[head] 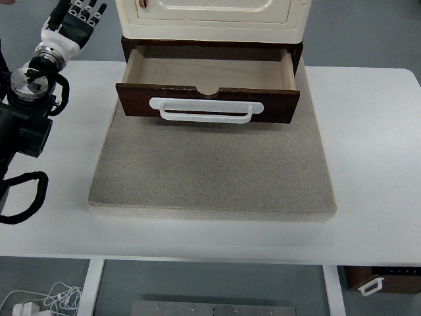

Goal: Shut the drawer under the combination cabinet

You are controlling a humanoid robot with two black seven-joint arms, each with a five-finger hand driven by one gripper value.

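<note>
At the far left, raised above the table's (368, 131) back corner, the left hand (74, 20) hangs with fingers loosely spread and nothing in them; the arm runs down the left edge. The right arm is out of sight.

To the right of that hand and a little nearer the robot, the drawer (208, 85) stands pulled well out from the base of the cabinet (210, 18). It looks empty, its wooden floor bare. Across the dark front panel lies a white handle (205, 110), a flat loop with a gap behind it. Cabinet and drawer sit on a grey mat (210, 178) that spreads toward the near edge.

The drawer is likely light and stiff, a rigid wooden box that should slide straight if pushed squarely. No grip seems needed: a flat palm or fingertips against the front panel, near its middle by the handle, would do best. A push at the left end alone might skew it in its runners. The cabinet looks light too, and the mat may let it creep backward under a hard shove, so gentle, steady pressure seems wise.
</note>
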